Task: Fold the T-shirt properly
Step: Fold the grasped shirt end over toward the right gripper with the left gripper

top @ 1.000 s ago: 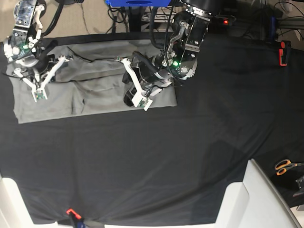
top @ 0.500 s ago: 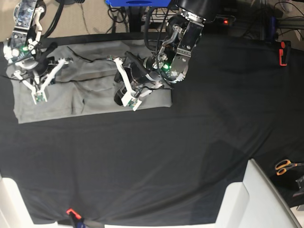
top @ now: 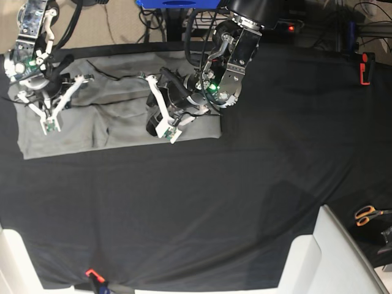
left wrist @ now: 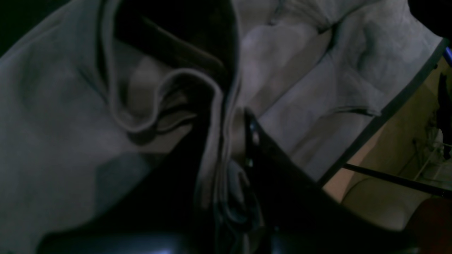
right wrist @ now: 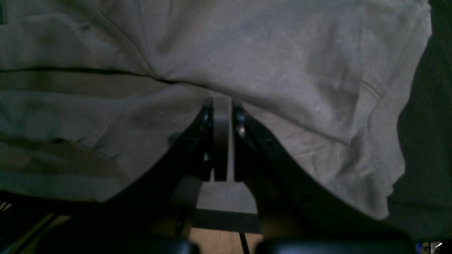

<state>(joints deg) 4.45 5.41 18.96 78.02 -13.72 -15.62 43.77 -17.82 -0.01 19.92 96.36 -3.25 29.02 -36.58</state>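
Observation:
The grey T-shirt [top: 122,119] lies crumpled at the back left of the black table cloth [top: 202,202]. My left gripper [top: 165,130] is low over the shirt's right part. In the left wrist view that gripper [left wrist: 229,141] is shut on a bunched fold of the T-shirt [left wrist: 53,106], with hems curling beside it. My right gripper [top: 49,124] is over the shirt's left part. In the right wrist view its fingers [right wrist: 221,102] are pressed together at the T-shirt [right wrist: 265,53], whose creases run into the tips.
Orange-handled scissors [top: 367,214] lie at the right edge. A red clamp [top: 365,67] sits at the back right. White bins [top: 340,257] stand at the front corners, with a red clip [top: 92,273] on the front edge. Cables and a blue frame [top: 177,3] are behind.
My left gripper has moved left, drawing the shirt's right edge inward with it. The right gripper has stayed almost still over the left part.

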